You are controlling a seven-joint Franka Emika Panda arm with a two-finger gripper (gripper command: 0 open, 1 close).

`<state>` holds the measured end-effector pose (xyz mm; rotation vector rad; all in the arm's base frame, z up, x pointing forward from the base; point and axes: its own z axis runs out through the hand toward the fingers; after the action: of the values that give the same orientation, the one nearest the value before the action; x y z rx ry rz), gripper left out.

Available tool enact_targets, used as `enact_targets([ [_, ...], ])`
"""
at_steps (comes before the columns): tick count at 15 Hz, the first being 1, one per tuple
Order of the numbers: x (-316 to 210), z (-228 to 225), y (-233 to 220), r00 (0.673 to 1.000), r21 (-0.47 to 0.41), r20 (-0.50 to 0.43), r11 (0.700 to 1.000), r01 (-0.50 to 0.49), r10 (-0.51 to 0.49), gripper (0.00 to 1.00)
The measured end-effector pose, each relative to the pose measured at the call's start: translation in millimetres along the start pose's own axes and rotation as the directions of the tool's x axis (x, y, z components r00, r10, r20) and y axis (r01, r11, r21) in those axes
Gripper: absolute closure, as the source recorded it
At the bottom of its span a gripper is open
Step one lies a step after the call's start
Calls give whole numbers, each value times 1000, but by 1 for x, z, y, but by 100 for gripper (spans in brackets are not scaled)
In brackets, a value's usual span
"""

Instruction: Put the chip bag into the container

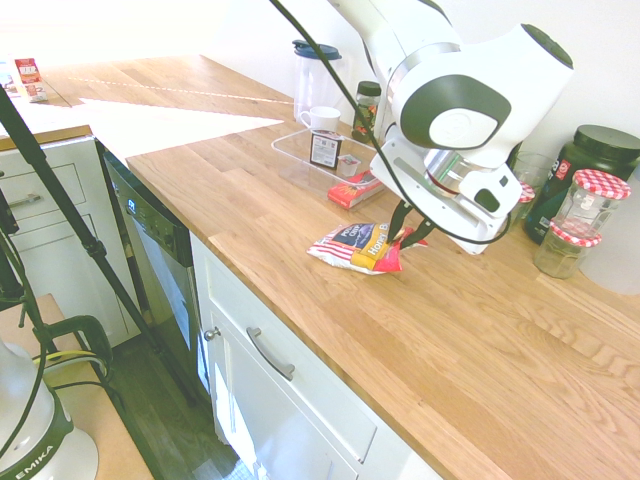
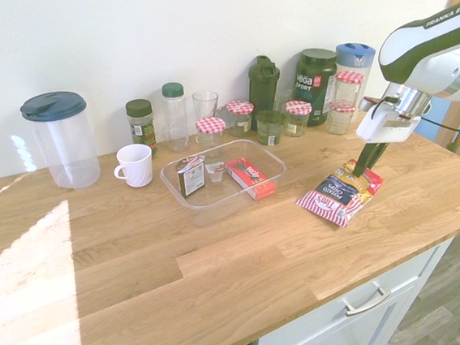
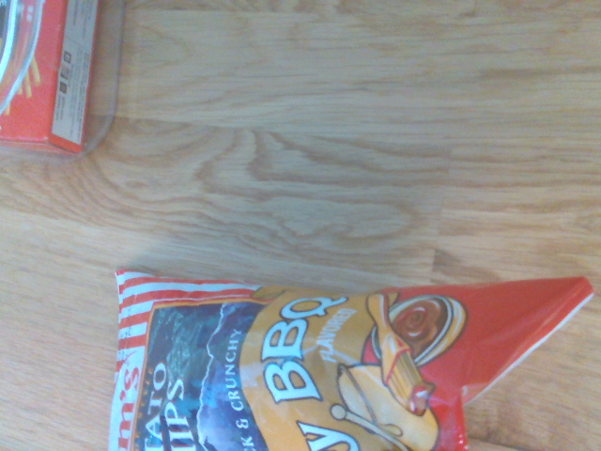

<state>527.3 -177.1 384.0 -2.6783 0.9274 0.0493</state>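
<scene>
Noting the container (image 2: 202, 213) at left; right of it, the chip bag (image 2: 332, 199) lies on the counter (image 2: 138, 278), pinched in my gripper (image 2: 360, 174). Step: grasping. Next, I judge: lift, carry leftward over the rim, release.
</scene>
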Motion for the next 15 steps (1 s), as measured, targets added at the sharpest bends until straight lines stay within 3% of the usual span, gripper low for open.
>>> enact_targets([
  [7,-12,-9,-29,999,-6,-23,1000,29,-29,100],
  [15,-130,-104,-163,985,0,-154,997,77,-76,100],
])
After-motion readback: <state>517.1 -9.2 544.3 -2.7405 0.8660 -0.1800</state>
